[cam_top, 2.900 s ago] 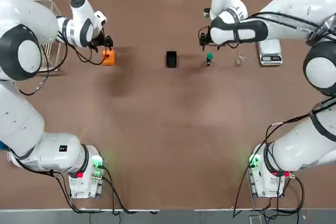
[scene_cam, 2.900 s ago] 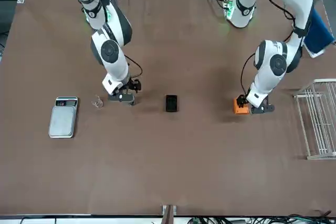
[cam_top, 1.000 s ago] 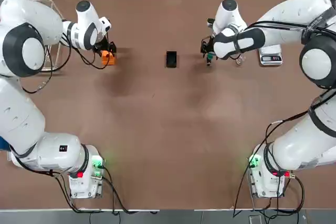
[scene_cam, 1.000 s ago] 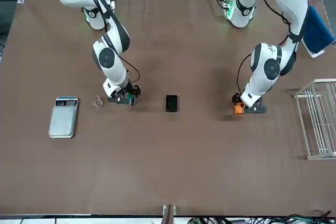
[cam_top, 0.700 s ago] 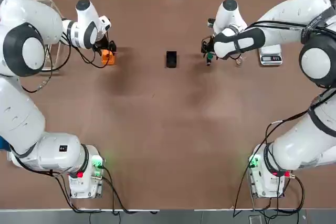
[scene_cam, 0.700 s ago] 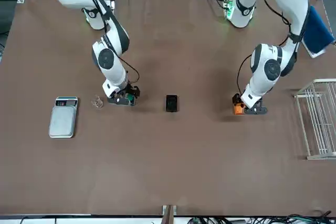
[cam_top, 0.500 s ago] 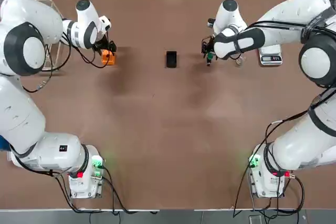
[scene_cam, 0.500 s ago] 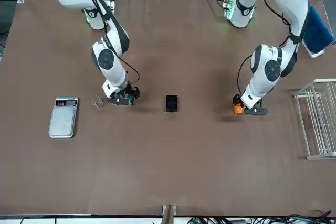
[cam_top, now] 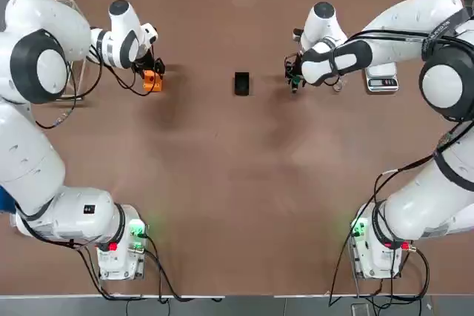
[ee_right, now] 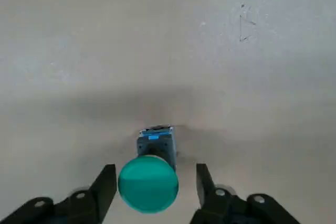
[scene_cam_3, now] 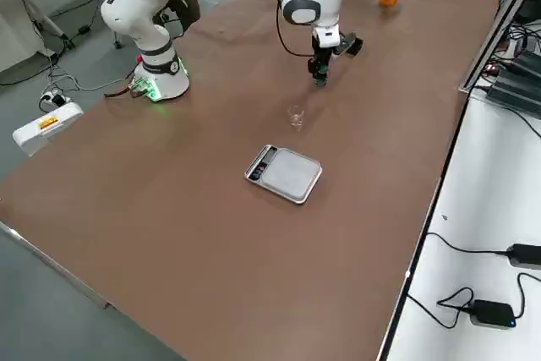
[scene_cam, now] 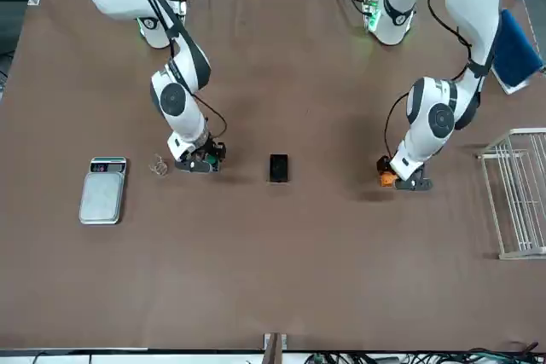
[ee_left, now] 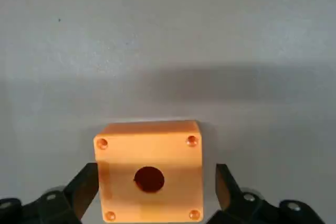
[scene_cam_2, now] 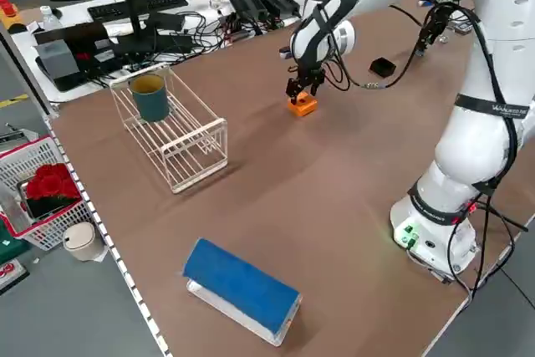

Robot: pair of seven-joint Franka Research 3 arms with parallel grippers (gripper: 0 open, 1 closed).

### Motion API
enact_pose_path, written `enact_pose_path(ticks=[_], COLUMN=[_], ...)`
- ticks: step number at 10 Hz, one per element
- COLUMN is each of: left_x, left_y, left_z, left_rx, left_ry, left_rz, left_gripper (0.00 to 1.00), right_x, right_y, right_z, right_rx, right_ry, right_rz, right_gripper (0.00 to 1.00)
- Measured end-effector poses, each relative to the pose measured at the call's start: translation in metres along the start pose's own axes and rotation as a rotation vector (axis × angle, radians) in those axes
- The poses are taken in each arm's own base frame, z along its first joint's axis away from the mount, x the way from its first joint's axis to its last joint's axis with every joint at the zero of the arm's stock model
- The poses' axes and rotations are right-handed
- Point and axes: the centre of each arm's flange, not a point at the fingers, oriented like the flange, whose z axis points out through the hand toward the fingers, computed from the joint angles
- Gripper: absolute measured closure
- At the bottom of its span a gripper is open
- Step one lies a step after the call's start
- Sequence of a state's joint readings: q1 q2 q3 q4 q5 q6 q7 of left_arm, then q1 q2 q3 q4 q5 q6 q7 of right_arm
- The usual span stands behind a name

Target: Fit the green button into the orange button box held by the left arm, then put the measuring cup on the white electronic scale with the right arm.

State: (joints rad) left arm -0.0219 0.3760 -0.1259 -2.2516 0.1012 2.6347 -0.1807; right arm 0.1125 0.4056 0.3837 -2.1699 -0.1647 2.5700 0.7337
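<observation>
Brown tabletop (cam_top: 222, 183), cables and monitors beyond its far edge. Left gripper (ee_left: 157, 192) over orange button box (ee_left: 149, 177), fingers spread either side, left finger seemingly close against it; contact hard to judge. Right gripper (ee_right: 156, 182) at green button (ee_right: 148, 184), fingers apart around cap. Measuring cup (scene_cam_3: 296, 116) on table between right gripper and white electronic scale (scene_cam_3: 285, 173). Black block (cam_top: 241, 83) between arms.

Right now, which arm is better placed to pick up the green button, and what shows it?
The right arm: its fingers stand either side of the green button. The left arm's fingers are around the orange button box instead.
</observation>
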Motion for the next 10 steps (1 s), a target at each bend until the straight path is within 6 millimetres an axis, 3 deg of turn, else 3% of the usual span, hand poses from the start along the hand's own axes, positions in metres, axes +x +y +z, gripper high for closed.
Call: enact_pose_path(ticks=[5,10], left_x=[0.001,0.004], left_y=[-0.011,-0.009], left_z=[0.000,-0.002], left_rx=[0.001,0.000], left_ry=[-0.003,0.003], left_rz=[-0.020,-0.016], left_gripper=[0.02,0.02], right_x=[0.001,0.005], right_y=[0.001,-0.002], right_z=[0.000,-0.005], right_rx=[0.000,0.004], right_ry=[0.003,0.009], right_rz=[0.003,0.004], right_gripper=[0.61,0.64])
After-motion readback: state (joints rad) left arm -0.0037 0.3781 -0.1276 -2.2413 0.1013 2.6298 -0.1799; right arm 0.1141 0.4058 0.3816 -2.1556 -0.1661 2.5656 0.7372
